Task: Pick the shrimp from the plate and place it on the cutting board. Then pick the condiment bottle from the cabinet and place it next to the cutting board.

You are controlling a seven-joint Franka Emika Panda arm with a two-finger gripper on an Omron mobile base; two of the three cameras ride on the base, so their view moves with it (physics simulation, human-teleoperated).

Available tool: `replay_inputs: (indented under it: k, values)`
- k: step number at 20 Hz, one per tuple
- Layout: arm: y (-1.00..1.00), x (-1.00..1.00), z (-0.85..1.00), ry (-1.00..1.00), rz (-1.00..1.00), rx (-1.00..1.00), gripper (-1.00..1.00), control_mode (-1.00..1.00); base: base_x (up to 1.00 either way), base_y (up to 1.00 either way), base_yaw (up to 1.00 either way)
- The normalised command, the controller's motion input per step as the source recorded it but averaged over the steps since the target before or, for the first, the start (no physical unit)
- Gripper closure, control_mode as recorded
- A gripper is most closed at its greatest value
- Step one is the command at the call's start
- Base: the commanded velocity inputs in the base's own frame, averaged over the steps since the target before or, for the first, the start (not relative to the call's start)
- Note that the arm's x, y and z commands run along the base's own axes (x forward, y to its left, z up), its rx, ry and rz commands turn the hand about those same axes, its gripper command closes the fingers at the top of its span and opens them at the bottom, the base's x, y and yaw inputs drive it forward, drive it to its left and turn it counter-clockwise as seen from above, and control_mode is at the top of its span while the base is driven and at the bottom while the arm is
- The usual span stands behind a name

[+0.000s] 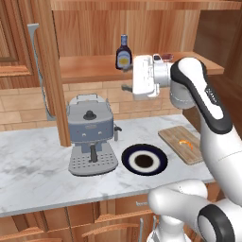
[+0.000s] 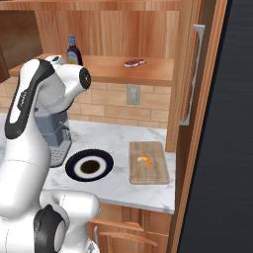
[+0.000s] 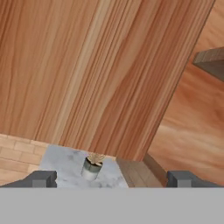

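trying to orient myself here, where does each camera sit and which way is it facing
Left base view: behind the arm's left, facing the coffee machine, plate and condiment bottle; arm at lower right.
Right base view: behind its right, facing the cutting board and shrimp; arm at lower left.
Hand view: on the hand, facing cabinet panelling; open gripper at the bottom.
Both base views share plate, board, shrimp, bottle.

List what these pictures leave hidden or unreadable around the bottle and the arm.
- Condiment bottle: lower right corner covered by a grey fingertip in the left base view; in the right base view the arm hides its base. Label text too small.
- Gripper: only the open jaws' tips show in the hand view.
- Coffee machine: mostly behind the arm in the right base view.
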Motion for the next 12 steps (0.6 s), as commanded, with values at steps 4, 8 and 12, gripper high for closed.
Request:
replay_inputs:
  k: [4, 8, 12]
  values:
    - [0.0, 0.12, 0.19, -0.02, 0.0, 0.0, -1.0, -1.0, 0.0, 0.0, 0.0]
    - [0.0, 0.13, 0.18, -0.02, 0.0, 0.0, -1.0, -1.0, 0.0, 0.0, 0.0]
    - [-0.02, 0.09, 0.17, -0.01, -0.01, 0.0, -1.0, -1.0, 0.0, 0.0, 0.0]
